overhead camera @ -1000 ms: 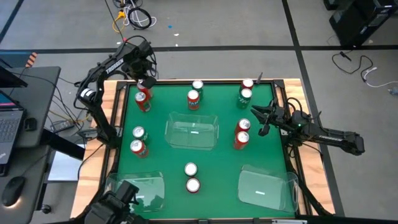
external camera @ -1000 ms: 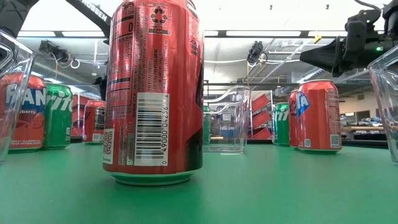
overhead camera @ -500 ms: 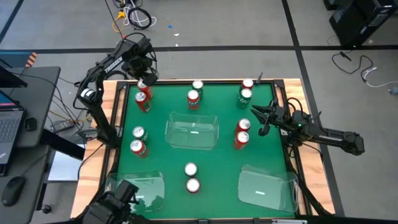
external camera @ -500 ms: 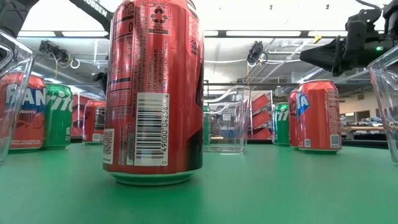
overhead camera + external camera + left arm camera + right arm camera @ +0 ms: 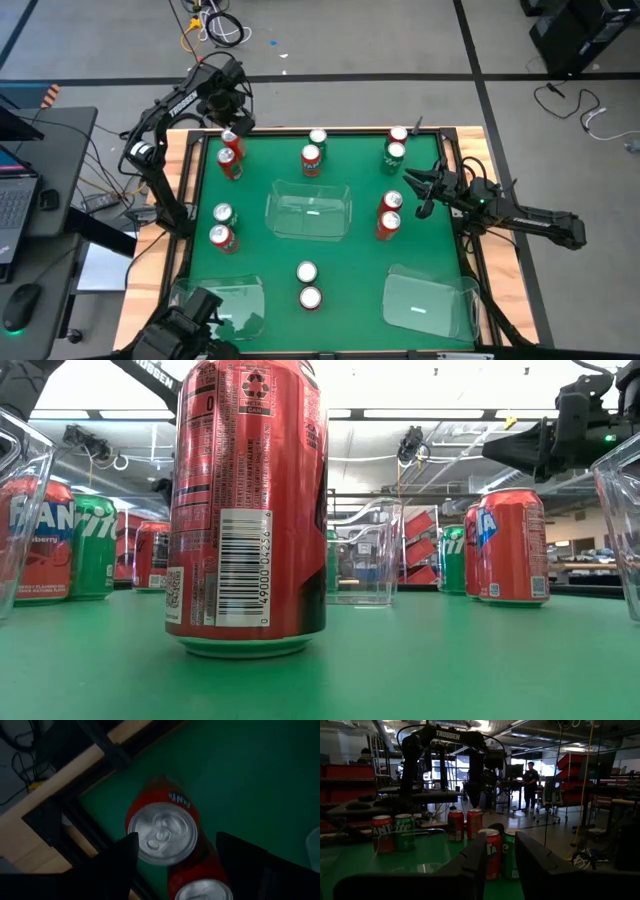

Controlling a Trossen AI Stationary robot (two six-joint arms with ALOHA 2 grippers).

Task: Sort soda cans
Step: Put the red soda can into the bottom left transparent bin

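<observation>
Red and green soda cans stand upright in pairs on the green table mat. My left gripper (image 5: 234,128) hovers above the far-left pair; in its wrist view the open gripper (image 5: 177,841) stands either side of a red can's silver top (image 5: 162,834), with a second red can (image 5: 202,890) beside it. My right gripper (image 5: 422,192) is open at the right edge, level, pointing toward the far-middle pair. In its wrist view a red can (image 5: 492,852) and a green can (image 5: 509,854) show between its fingers, farther off.
Three clear plastic bins sit on the mat: one in the middle (image 5: 309,210), one at the near-left corner (image 5: 220,305), one at the near-right corner (image 5: 430,303). Other can pairs stand at the far middle (image 5: 313,150), far right (image 5: 396,147), left (image 5: 221,227) and near middle (image 5: 308,285).
</observation>
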